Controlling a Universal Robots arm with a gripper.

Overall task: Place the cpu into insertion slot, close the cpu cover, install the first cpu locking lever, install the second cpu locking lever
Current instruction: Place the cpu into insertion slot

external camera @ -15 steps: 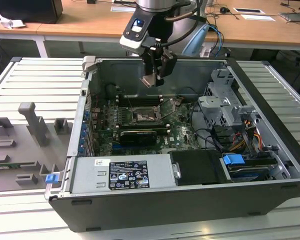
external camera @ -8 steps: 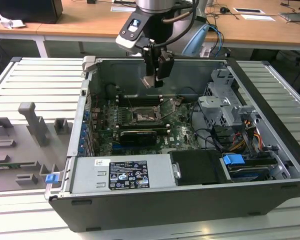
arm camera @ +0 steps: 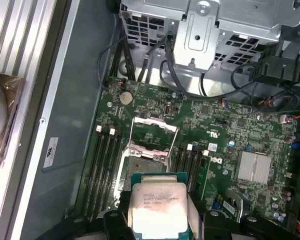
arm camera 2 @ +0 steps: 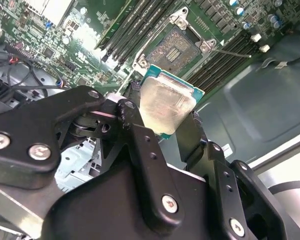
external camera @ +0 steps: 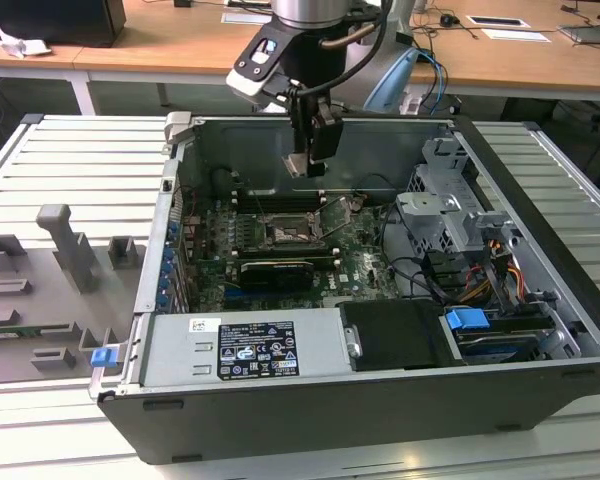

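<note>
Chip poised: the gripper (external camera: 302,165), fingers clamped on the cpu (arm camera 2: 167,107), hovers above the bare insertion slot (arm camera: 140,167) mid-motherboard (external camera: 360,255). The cpu cover (arm camera: 155,121) stands raised; seating, closing and locking remain.

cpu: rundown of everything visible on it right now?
The cpu is a flat square chip: dull silvery metal top, faintly printed, on a thin teal-green board edge. The gripper is shut on it, its black fingers pressing two opposite sides. It hangs in the air above the motherboard, near the open socket, not seated, touching nothing else.
</note>
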